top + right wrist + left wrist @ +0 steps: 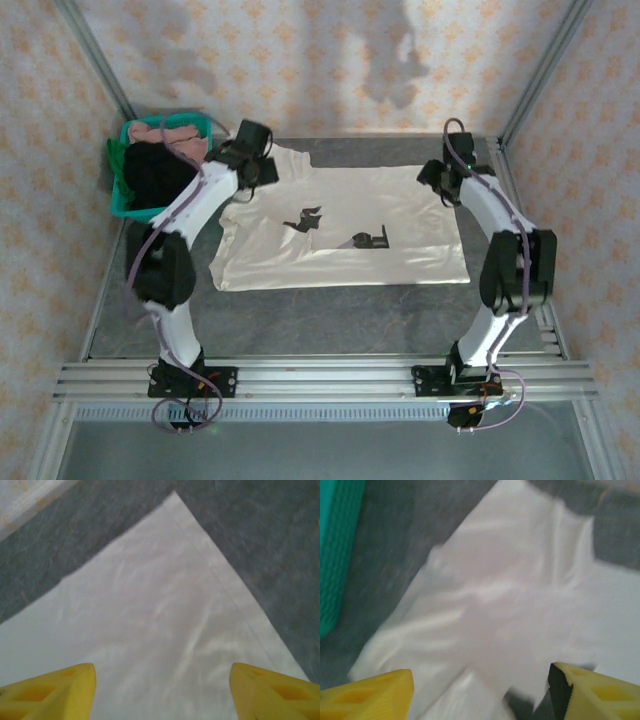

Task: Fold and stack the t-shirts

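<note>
Jaws stand open on both arms over the cream t-shirt (400, 205). Overhead we see its black print (305, 218); right wrist, a corner (174, 502).

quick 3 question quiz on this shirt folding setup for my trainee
1. True or false: the large cream-white cloth t-shirt lies spread out on the grey table.
2. The teal plastic bin sits at the table's: A) far left corner, B) far right corner, C) near edge.
3. Fill in: the right gripper, its yellow fingers over a corner of the shirt, is ____.
Key: 1 true; 2 A; 3 open.
</note>
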You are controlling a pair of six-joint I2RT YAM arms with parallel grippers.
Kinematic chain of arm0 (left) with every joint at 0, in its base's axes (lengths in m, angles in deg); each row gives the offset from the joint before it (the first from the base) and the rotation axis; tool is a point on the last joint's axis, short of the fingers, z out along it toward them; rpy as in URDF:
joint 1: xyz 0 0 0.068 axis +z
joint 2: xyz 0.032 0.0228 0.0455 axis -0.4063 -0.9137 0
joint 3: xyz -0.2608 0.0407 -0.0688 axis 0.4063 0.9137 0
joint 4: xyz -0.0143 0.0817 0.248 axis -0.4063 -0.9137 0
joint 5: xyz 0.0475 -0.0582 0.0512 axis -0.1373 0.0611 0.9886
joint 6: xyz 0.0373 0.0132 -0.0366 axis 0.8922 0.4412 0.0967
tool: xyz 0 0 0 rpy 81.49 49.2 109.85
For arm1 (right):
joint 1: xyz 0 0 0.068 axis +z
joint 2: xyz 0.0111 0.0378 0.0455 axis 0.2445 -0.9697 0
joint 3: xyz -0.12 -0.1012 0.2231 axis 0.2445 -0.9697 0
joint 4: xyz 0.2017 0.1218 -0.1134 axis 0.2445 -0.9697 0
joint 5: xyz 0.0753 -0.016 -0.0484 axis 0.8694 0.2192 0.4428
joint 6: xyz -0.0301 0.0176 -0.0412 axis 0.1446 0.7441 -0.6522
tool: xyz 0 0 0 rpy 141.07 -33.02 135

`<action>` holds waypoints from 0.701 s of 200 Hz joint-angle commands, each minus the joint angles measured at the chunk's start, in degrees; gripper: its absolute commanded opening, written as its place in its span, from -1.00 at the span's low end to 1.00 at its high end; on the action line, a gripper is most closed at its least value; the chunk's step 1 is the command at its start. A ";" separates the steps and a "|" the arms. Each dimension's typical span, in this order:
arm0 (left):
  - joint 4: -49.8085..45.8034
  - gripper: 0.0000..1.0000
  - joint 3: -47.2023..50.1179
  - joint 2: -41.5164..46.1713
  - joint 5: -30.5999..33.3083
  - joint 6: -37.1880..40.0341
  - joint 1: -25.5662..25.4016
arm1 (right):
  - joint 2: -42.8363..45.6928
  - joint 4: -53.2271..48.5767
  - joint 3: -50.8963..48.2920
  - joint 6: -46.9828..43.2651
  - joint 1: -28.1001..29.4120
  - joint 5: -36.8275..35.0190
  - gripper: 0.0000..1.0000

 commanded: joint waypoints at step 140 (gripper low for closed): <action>-4.71 0.47 -50.55 -48.34 -12.27 -0.31 9.75 | -48.54 -25.96 60.14 -9.03 -3.38 -2.85 0.30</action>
